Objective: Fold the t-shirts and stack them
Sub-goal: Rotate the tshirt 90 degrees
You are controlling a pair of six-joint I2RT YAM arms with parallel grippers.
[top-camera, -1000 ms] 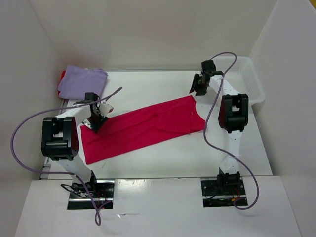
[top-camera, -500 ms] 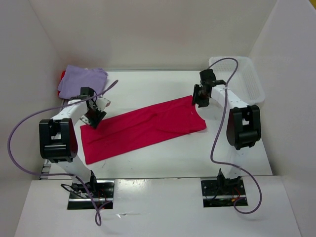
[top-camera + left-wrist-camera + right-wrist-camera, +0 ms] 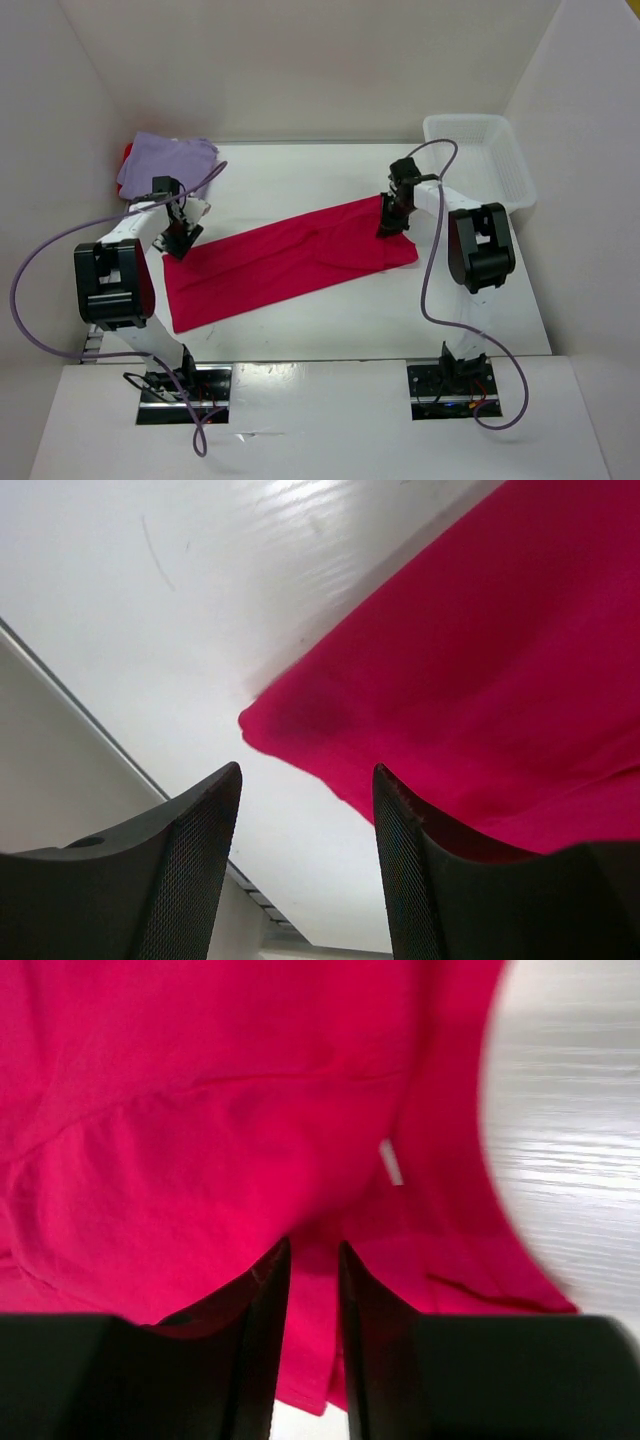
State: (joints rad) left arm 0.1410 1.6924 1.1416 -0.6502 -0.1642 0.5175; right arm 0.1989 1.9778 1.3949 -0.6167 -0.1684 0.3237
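The pinkish crimson t-shirt lies in a long folded strip slanting across the table. My left gripper hangs open at the strip's far left corner. In the left wrist view that corner sits just ahead of the left gripper, with bare table between the fingers. My right gripper is down on the strip's right end. Its jaws stand a narrow gap apart with the tips on the cloth. The lavender t-shirt lies folded at the back left on a bright red t-shirt.
A white plastic bin stands at the back right by the wall. White walls close in the table on three sides. A small white tag shows on the crimson cloth. Purple cables loop from both arms.
My right gripper came forward and down from beyond the shirt onto its right end, and its jaws narrowed. My left gripper shifted back and left, off the cloth to the strip's corner.
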